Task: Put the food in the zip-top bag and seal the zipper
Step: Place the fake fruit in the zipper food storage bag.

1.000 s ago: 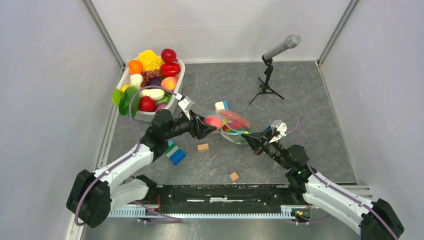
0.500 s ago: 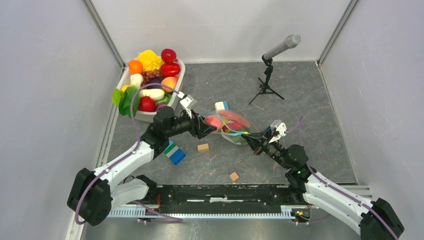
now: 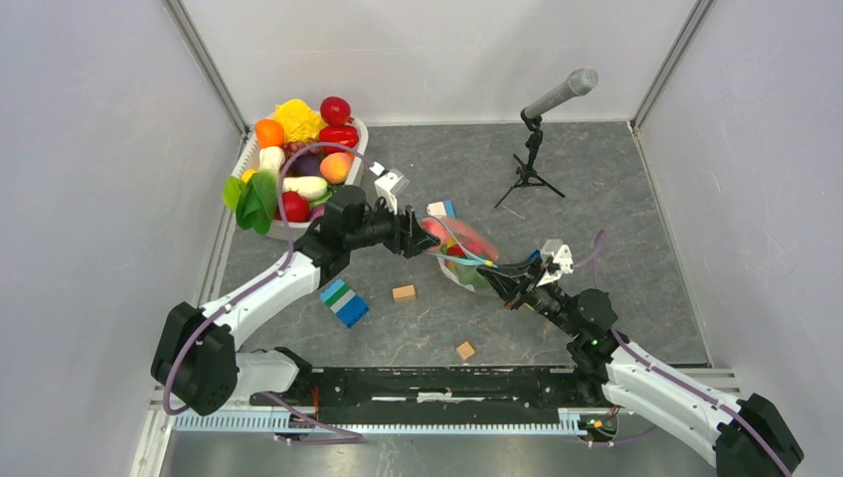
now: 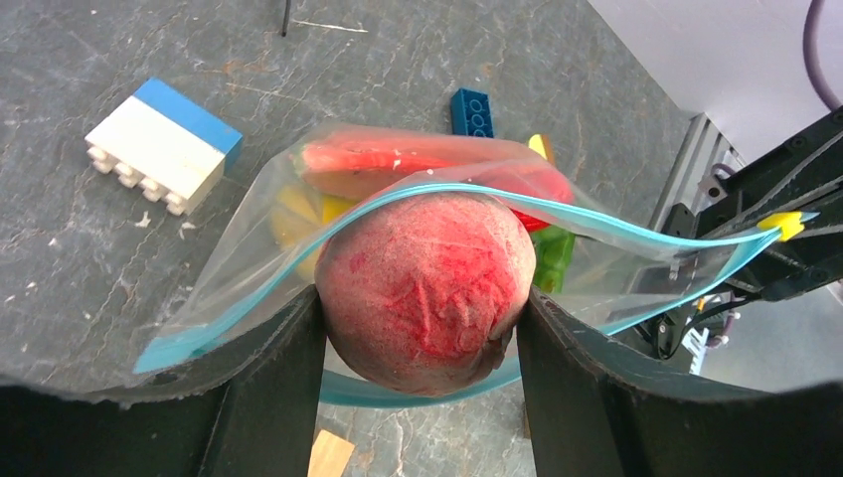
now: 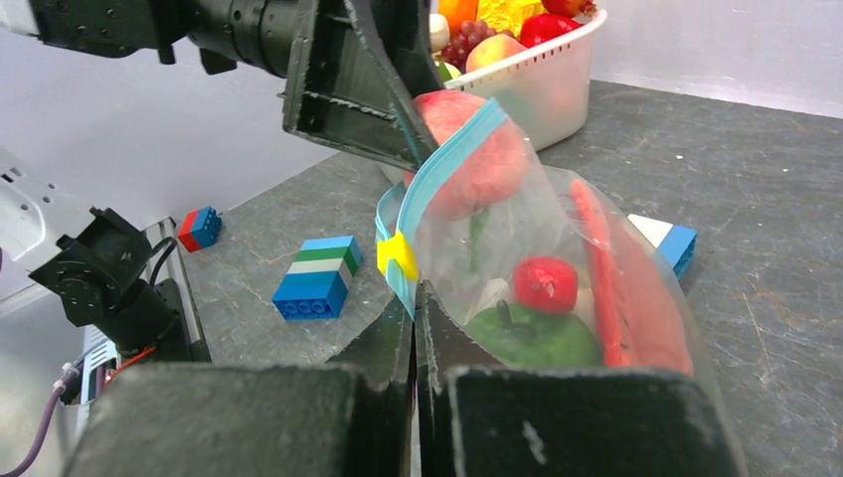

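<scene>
Left gripper (image 3: 420,242) outstretched (peach (image 4: 425,283) between jaws)

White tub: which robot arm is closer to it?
Left. The left arm holds a peach in its jaws near the tub; the right arm pinches the bag, farther off.

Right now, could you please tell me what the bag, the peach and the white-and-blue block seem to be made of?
The zip-top bag looks like thin clear plastic film, glossy and crinkled; its contents show through. The peach is probably foam or soft plastic, matte, its red skin finely wrinkled. The white-and-blue block looks like hard smooth plastic, judging by its crisp moulded studs.
</scene>
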{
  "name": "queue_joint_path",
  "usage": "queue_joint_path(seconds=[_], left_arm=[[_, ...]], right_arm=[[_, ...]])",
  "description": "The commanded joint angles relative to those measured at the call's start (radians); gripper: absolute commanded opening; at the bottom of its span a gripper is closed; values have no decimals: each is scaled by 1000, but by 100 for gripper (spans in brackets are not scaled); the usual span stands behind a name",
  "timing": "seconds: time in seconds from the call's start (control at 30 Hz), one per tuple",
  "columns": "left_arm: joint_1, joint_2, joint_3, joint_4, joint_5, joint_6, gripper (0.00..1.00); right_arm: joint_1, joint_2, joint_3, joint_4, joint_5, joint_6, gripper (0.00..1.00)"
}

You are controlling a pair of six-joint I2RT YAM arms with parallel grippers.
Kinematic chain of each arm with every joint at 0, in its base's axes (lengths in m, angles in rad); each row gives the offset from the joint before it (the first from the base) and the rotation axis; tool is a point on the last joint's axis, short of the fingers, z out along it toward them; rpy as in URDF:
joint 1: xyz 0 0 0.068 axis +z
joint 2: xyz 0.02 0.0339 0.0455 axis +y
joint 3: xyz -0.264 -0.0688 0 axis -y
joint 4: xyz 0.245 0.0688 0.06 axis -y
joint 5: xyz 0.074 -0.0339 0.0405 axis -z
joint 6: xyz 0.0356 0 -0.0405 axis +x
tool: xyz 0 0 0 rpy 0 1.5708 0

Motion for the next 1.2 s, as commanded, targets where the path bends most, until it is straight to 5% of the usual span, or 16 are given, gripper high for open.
queue_joint_path(seconds=[0.0, 0.3, 0.4, 0.83, 1.17], left_arm=[[-24, 65, 116, -42, 63, 37, 62], [-44, 89, 163, -93, 116, 79, 83], [-44, 84, 187, -146, 117, 93, 98], [-44, -82, 197, -286, -117, 156, 100], [-43, -191, 92, -192, -453, 49, 100]], right_arm=[[-1, 4, 11, 114, -28, 23, 0], [-1, -17, -16, 127, 16, 33, 0], [-1, -14, -21, 134, 20, 38, 0], [-1, -7, -41, 160, 45, 49, 0], [-1, -20, -37, 147, 42, 48, 0]])
